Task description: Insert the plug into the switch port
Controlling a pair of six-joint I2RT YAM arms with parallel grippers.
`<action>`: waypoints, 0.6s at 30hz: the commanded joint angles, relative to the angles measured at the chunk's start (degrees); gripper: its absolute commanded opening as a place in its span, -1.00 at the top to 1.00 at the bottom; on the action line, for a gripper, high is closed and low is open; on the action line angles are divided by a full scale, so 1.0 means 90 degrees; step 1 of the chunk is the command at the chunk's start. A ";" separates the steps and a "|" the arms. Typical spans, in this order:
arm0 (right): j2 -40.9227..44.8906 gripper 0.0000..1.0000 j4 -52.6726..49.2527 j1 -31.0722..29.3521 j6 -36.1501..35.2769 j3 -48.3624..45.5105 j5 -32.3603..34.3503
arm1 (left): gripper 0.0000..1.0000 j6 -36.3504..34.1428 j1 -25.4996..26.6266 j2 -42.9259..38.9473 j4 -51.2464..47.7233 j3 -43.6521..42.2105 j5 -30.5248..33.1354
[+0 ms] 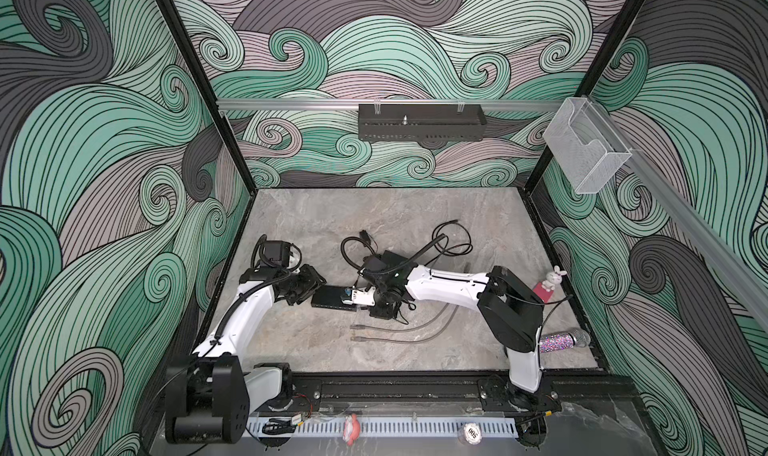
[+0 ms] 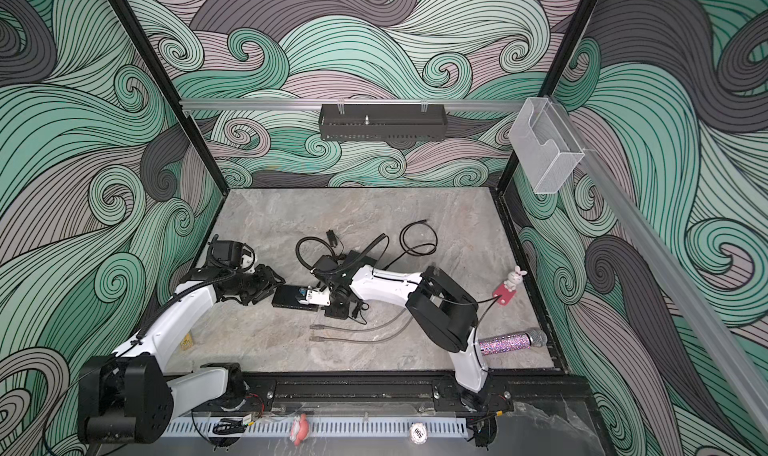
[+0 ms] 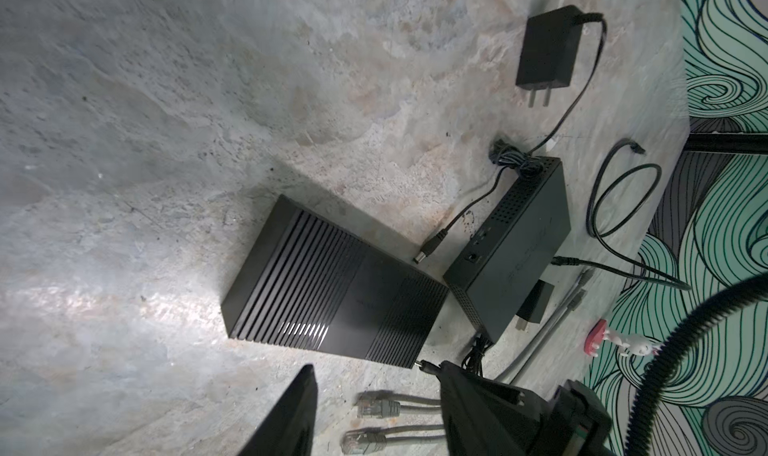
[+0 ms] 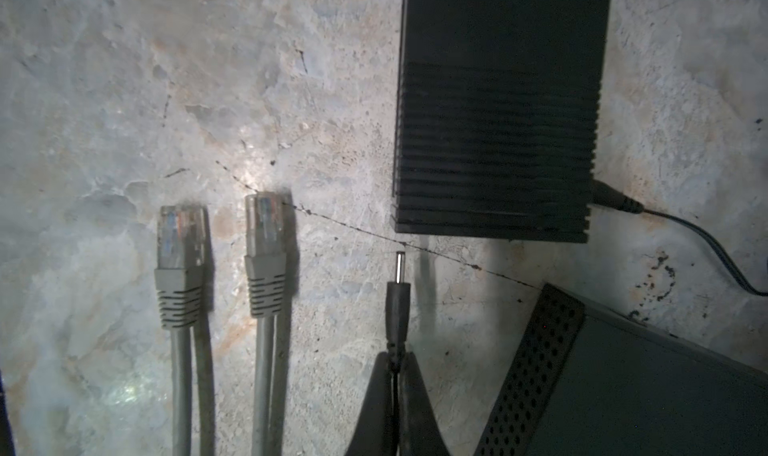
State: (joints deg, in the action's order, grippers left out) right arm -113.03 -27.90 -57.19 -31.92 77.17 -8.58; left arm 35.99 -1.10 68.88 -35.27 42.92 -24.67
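The switch (image 1: 330, 296) (image 2: 289, 296) is a flat black ribbed box lying on the stone table. My right gripper (image 4: 395, 360) (image 1: 360, 306) is shut on the cable just behind a black barrel plug (image 4: 398, 296). The plug's metal tip (image 3: 424, 365) points at a corner of the switch (image 4: 498, 100) and stops a short gap before its end face. My left gripper (image 3: 376, 368) (image 1: 316, 287) stands by the switch's left end, open with nothing between its fingers. One finger (image 3: 291, 416) shows clearly. The other merges with a dark shape beside the plug.
Two grey network plugs (image 4: 180, 258) (image 4: 266, 246) lie beside the held plug. A second, perforated black box (image 3: 519, 241), a power adapter (image 3: 548, 50) and another barrel plug (image 3: 428, 252) lie past the switch. A bunny figure (image 1: 555, 281) and glitter microphone (image 1: 565, 341) sit far right.
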 commanded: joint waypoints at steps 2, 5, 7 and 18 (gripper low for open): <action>0.0211 1.00 0.0284 0.0152 0.0119 -0.0208 -0.0129 | -0.09 -0.0037 -0.0092 0.0402 -0.0146 0.0310 -0.0083; 0.0111 1.00 0.0300 0.0272 0.0102 -0.0091 -0.0209 | -0.10 0.0024 -0.0092 0.0654 -0.0001 0.0377 -0.0009; 0.0072 1.00 0.0364 0.0320 0.0109 -0.0070 -0.0299 | -0.10 0.0046 -0.0092 0.0783 0.0029 0.0441 0.0111; -0.0121 1.00 0.0628 0.0349 0.0108 0.0032 -0.0589 | -0.02 -0.0019 -0.0112 0.1649 0.0104 0.0638 0.0361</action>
State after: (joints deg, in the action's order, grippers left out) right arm -113.16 -23.07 -54.08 -31.24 76.20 -11.94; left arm 36.03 -1.61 82.13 -34.26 46.96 -22.74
